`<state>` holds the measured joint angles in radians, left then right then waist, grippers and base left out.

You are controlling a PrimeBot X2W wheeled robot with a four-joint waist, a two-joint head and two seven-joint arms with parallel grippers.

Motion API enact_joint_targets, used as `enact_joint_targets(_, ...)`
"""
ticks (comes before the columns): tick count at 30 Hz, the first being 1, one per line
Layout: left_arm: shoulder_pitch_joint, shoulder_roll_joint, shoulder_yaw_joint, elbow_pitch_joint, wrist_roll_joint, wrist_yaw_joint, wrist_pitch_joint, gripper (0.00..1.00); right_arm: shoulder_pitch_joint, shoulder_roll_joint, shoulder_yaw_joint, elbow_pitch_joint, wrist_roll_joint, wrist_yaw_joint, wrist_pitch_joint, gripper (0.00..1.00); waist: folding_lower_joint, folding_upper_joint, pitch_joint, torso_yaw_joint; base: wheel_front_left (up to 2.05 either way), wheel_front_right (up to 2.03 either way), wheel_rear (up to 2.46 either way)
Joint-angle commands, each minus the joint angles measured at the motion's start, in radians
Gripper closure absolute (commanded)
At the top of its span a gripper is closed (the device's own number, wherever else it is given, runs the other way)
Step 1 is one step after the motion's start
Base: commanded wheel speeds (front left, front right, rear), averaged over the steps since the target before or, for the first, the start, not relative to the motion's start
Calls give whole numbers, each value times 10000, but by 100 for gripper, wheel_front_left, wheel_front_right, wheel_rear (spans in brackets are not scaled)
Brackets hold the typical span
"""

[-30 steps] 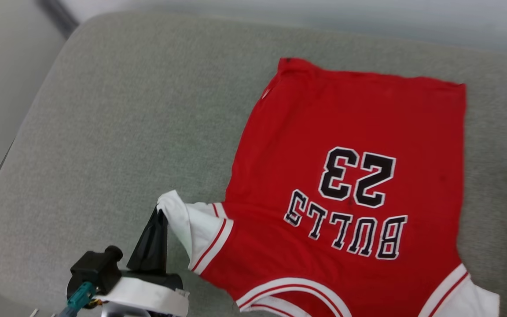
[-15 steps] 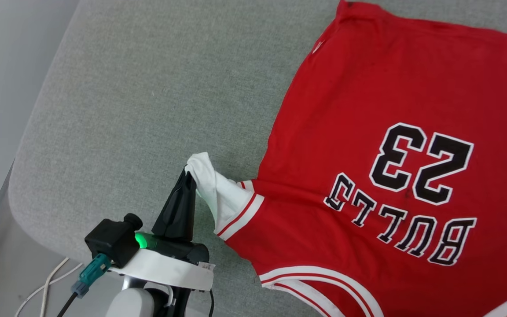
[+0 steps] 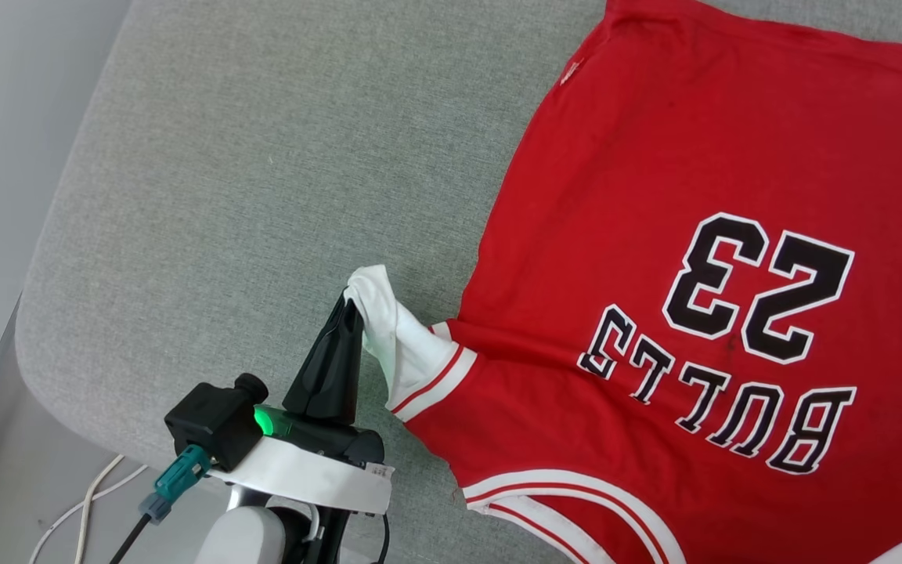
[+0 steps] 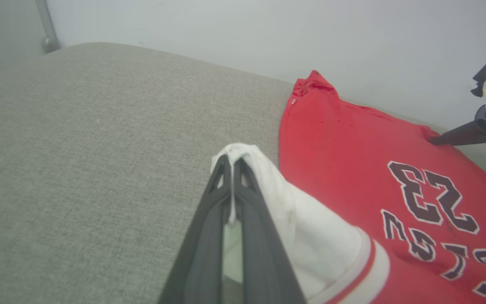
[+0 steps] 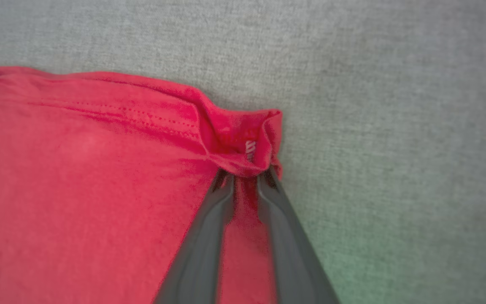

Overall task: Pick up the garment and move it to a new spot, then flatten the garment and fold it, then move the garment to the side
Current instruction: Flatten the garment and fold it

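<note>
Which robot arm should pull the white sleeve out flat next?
The left arm. The left tool is pinched shut on the white sleeve of the garment, so it can simply pull. The right tool sits at the far red hem corner.

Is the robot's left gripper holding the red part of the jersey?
No, the left gripper is shut on the jersey's white sleeve, not the red cloth.

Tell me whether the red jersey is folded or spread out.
Spread, not folded: the jersey lies open on the grey cushion, lettering up; its white sleeve is pinched by the left hand.
</note>
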<state>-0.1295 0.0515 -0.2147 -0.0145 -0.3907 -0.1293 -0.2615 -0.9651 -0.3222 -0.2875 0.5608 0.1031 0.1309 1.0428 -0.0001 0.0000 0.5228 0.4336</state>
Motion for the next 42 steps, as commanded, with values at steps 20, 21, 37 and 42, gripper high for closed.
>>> enact_joint_targets(20,1074,156,1353,982,670,-10,-50,100,2432,-1250,1907,-1439,1339,-5,-727,100,1,0,-2959,-1816,0,0,0)
enact_joint_targets(21,1147,187,1470,1040,724,-6,-49,100,2771,-1324,1981,-1660,1445,-3,-711,100,1,0,-3118,-1993,0,0,0)
enact_joint_targets(37,2209,489,2308,1735,932,219,-38,100,9999,-460,1096,-6386,2274,-5,-645,100,1,0,-4471,-4358,0,0,0)
enact_joint_targets(42,2337,608,2249,1860,955,244,0,100,11982,806,493,-6846,2204,-5,-924,100,1,0,-4529,-4686,0,0,0)
